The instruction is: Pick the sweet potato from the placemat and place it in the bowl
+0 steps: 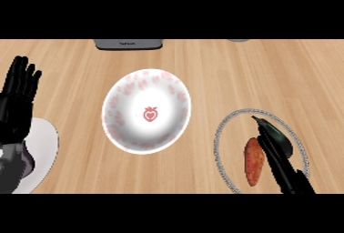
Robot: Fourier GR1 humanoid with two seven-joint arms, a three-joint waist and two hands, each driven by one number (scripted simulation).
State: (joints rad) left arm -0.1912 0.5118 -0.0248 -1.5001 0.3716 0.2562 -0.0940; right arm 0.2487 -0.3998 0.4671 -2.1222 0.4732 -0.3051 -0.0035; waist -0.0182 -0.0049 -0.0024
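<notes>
Sweet potato on placemat, R hand fingers straight, unspread, alongside, touching its right edge.

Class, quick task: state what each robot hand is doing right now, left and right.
Left robot hand: open, fingers straight up, resting at the view's left edge, holding nothing.
Right robot hand: open, fingers straight, lying beside the sweet potato on the placemat, not holding it.

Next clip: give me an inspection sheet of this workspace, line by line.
Surface: wooden counter.
Job's things: sweet potato lies on the round grey-rimmed placemat; white bowl with pink pattern holds nothing.
Clutter: grey object at far edge; white object at left.
Hands: left robot hand open, resting at left; right robot hand open, fingers straight beside the sweet potato.
Cables: nothing seen.
Surroundings: nothing seen.
</notes>
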